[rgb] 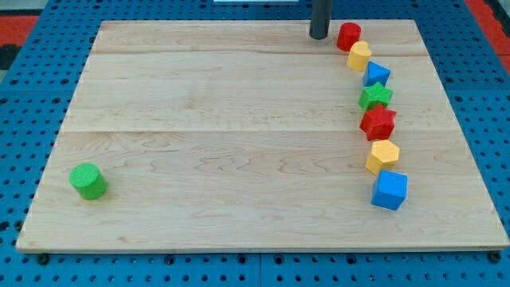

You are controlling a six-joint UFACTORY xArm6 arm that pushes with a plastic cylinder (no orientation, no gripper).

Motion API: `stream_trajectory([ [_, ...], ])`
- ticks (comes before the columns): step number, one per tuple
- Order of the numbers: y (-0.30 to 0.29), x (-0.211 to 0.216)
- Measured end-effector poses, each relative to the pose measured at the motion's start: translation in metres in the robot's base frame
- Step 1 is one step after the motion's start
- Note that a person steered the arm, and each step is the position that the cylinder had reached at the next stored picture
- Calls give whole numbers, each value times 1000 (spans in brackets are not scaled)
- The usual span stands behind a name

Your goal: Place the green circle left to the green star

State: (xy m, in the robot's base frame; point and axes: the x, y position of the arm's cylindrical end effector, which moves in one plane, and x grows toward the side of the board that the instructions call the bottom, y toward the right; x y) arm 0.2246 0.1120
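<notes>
The green circle (88, 180) sits alone near the board's bottom left corner. The green star (375, 96) sits far to the view's right, in a curved column of blocks, between a blue triangle (377, 75) above it and a red star (378, 123) below it. My tip (319, 35) is at the view's top, just left of a red cylinder (348, 36), up and left of the green star and far from the green circle.
The column also holds a yellow block (359, 56) under the red cylinder, a yellow hexagon (382, 156) and a blue cube (390, 190) at its lower end. The wooden board (223, 119) lies on a blue pegboard (16, 119).
</notes>
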Motion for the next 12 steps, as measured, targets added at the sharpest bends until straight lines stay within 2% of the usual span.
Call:
stream_trajectory([
  [3,46,-7],
  [4,2,-6],
  [5,-45,85],
  [6,-48,233],
  [7,-132,342],
  [8,-283,368],
  [9,-370,320],
  [10,-287,242],
  [11,-282,244],
  [12,-365,227],
])
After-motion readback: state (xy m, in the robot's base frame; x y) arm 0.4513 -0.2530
